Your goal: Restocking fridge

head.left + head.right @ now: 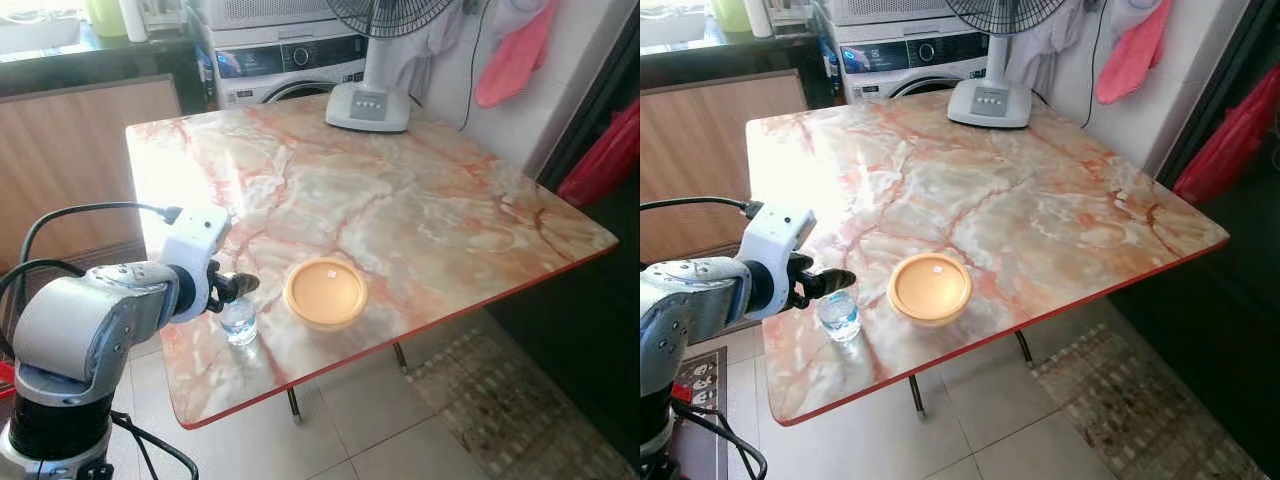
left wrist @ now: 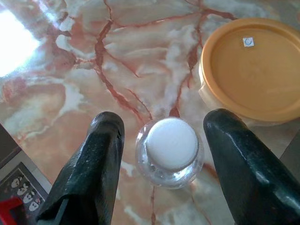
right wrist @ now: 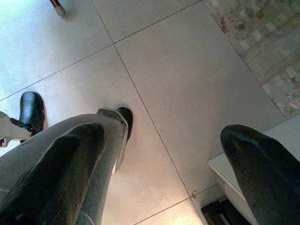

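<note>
A small clear water bottle with a white cap stands upright near the front left corner of the marble table. My left gripper hovers just above it, open, its two black fingers straddling the bottle without touching it. Just to the right of the bottle sits an orange lidded container. My right gripper hangs open over the tiled floor with nothing between its fingers.
A white standing fan sits at the table's far edge. Behind it stands a washing machine, with a wooden cabinet to the left. A patterned mat lies on the floor at right. Red cloth hangs on the wall.
</note>
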`<state>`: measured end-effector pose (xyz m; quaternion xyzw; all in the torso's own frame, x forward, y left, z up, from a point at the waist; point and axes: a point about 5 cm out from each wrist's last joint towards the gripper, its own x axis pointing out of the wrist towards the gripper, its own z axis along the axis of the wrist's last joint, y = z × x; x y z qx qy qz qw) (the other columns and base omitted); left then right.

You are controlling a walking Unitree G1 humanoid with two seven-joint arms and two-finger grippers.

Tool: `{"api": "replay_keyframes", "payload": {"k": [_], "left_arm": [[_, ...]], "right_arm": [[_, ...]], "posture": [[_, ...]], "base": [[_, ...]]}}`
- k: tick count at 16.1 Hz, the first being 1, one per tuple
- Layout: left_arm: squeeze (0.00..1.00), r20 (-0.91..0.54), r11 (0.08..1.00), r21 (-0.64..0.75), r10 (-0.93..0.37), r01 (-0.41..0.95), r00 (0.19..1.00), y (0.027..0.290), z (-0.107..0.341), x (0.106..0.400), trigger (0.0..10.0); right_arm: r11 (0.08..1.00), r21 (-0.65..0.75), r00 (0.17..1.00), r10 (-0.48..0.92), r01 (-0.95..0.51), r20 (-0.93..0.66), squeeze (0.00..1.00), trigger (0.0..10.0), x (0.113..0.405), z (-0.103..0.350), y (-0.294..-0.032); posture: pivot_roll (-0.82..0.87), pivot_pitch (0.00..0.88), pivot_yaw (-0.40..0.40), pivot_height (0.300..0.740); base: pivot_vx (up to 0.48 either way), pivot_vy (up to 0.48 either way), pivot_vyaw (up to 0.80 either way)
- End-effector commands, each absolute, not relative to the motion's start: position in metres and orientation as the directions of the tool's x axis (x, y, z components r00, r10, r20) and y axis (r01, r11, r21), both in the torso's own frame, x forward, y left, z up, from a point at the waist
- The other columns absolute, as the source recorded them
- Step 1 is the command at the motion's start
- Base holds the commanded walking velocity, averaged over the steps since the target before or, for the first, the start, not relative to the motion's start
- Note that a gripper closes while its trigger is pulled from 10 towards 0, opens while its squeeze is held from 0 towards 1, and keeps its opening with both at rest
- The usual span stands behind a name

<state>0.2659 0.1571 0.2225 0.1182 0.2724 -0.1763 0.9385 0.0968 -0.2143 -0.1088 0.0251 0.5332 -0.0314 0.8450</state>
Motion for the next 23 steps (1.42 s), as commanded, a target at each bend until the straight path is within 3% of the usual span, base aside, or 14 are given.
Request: {"api": "replay_keyframes", "payload": {"k": [1,3,4,6,8,9,10,13,14,15,16,17,23], "left_arm": [[0.0,-0.559,0.914,0.118,-0.263,0.389,0.786,0.1587,0.2182,0.2645,10.0],[0.0,-0.566,0.915,0.118,-0.257,0.385,0.783,0.1595,0.216,0.2636,10.0],[0.0,-0.565,0.916,0.118,-0.256,0.384,0.785,0.1599,0.2164,0.2637,9.4],[0.0,-0.562,0.917,0.122,-0.252,0.38,0.788,0.1605,0.2167,0.2639,6.1],[0.0,-0.554,0.916,0.127,-0.252,0.38,0.793,0.1606,0.2175,0.2644,6.8],[0.0,-0.541,0.916,0.125,-0.258,0.38,0.801,0.1598,0.2193,0.2656,9.2],[0.0,-0.53,0.915,0.118,-0.271,0.386,0.804,0.1586,0.2198,0.2664,10.0],[0.0,-0.535,0.91,0.109,-0.285,0.399,0.795,0.155,0.2188,0.2651,9.8],[0.0,-0.535,0.907,0.107,-0.292,0.406,0.793,0.1534,0.2186,0.2647,5.1],[0.0,-0.539,0.905,0.106,-0.296,0.412,0.788,0.152,0.2171,0.2642,3.0],[0.0,-0.54,0.905,0.105,-0.296,0.412,0.788,0.152,0.2167,0.2642,2.6],[0.0,-0.539,0.907,0.102,-0.296,0.41,0.789,0.1519,0.2162,0.2642,0.2],[0.0,-0.548,0.913,0.1,-0.281,0.395,0.788,0.1539,0.2158,0.265,0.0]], "right_arm": [[0.997,0.003,0.423,-0.031,0.08,-0.905,0.0,10.0,0.0944,-0.1088,-0.2173],[0.997,0.001,0.424,-0.034,0.083,-0.905,0.0,10.0,0.0943,-0.1087,-0.2182],[0.997,0.001,0.424,-0.035,0.083,-0.905,0.0,10.0,0.0942,-0.1087,-0.2183],[0.997,0.001,0.424,-0.035,0.083,-0.905,0.0,10.0,0.0941,-0.1087,-0.2185],[0.997,0.001,0.424,-0.034,0.083,-0.905,0.0,10.0,0.0939,-0.1087,-0.2184],[0.997,0.001,0.424,-0.034,0.083,-0.905,0.0,10.0,0.0936,-0.1087,-0.2185],[0.996,0.002,0.424,-0.034,0.084,-0.905,0.0,10.0,0.0936,-0.1088,-0.2185],[0.996,0.003,0.424,-0.034,0.086,-0.905,0.0,10.0,0.0934,-0.1088,-0.2184],[0.996,0.003,0.424,-0.034,0.086,-0.905,0.0,10.0,0.0932,-0.1088,-0.2185],[0.997,0.003,0.423,-0.033,0.083,-0.906,0.0,10.0,0.093,-0.1089,-0.2185],[0.997,0.003,0.423,-0.032,0.083,-0.906,0.0,10.0,0.093,-0.1089,-0.2184],[0.996,0.004,0.423,-0.032,0.085,-0.905,0.0,10.0,0.0929,-0.1089,-0.2185],[0.996,0.009,0.421,-0.029,0.087,-0.906,0.0,10.0,0.0932,-0.1089,-0.2181]], "posture": [[0.22,0.0,-0.036,0.74],[0.22,0.0,-0.038,0.74],[0.22,0.0,-0.038,0.74],[0.22,0.0,-0.039,0.74],[0.22,0.0,-0.038,0.74],[0.22,0.0,-0.037,0.74],[0.22,0.0,-0.037,0.74],[0.21,0.0,-0.036,0.74],[0.22,0.0,-0.037,0.74],[0.21,0.0,-0.037,0.74],[0.21,0.0,-0.037,0.74],[0.21,0.0,-0.038,0.74],[0.22,0.0,-0.037,0.74]], "base": [[0.0,0.0,0.0],[0.0,0.0,0.0],[0.0,0.0,0.0],[0.0,0.0,0.0],[0.0,0.0,0.0],[0.0,0.0,0.0],[0.0,0.0,0.0],[0.0,0.0,0.0],[0.0,0.0,0.0],[0.0,0.0,0.0],[0.0,0.0,0.0],[0.0,0.0,0.0],[0.0,0.0,0.0]]}}
